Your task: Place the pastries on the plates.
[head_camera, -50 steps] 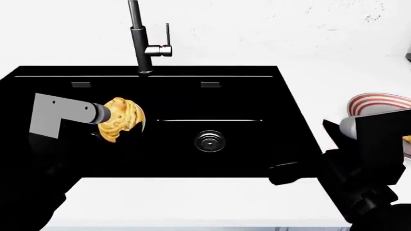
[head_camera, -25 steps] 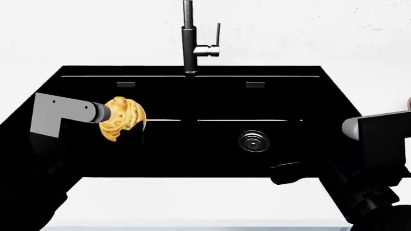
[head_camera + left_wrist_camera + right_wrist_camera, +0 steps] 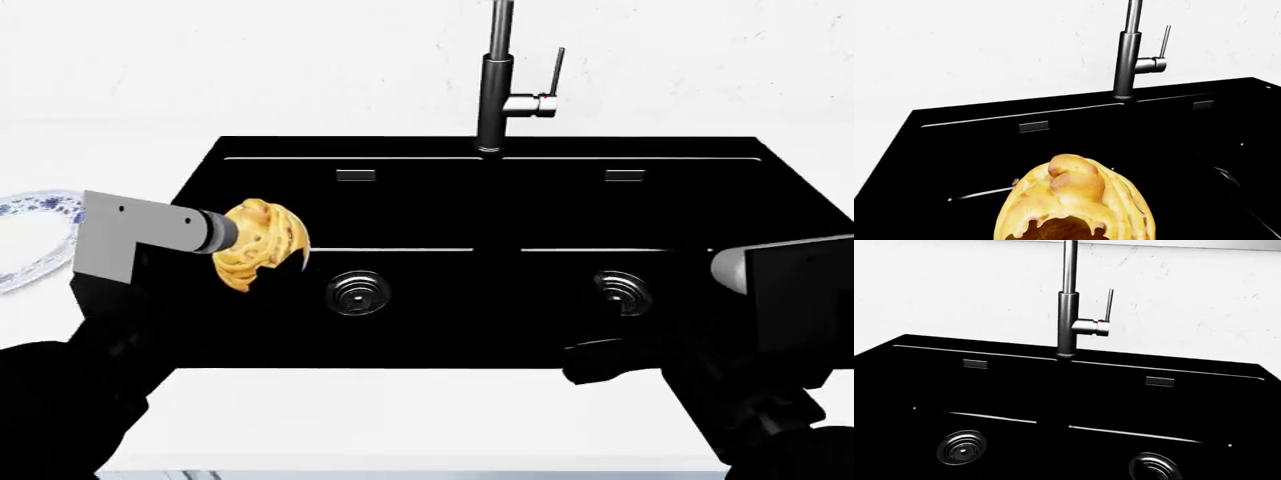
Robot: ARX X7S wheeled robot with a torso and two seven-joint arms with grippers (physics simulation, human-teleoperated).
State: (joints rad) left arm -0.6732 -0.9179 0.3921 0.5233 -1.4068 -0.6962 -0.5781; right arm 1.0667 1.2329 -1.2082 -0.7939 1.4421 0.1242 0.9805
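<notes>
Bun (image 3: pixel 259 256): clamped in left fingers (image 3: pixel 274 257) above sink (image 3: pixel 534 215); view had swung leftward, blue-rimmed plate (image 3: pixel 30 240) newly visible left of sink, likely destination; right fingers' state not discernible.

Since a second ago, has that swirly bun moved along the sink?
Yes. The bun has shifted left against the faucet, toward the blue-rimmed plate.

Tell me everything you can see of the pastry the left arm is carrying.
The round pastry is a golden-yellow swirled bun with ridged folds, a knob on one end and a darker hollow underside. It sits at the tip of the left gripper, held in the air above the left basin of the black sink, touching nothing else.
</notes>
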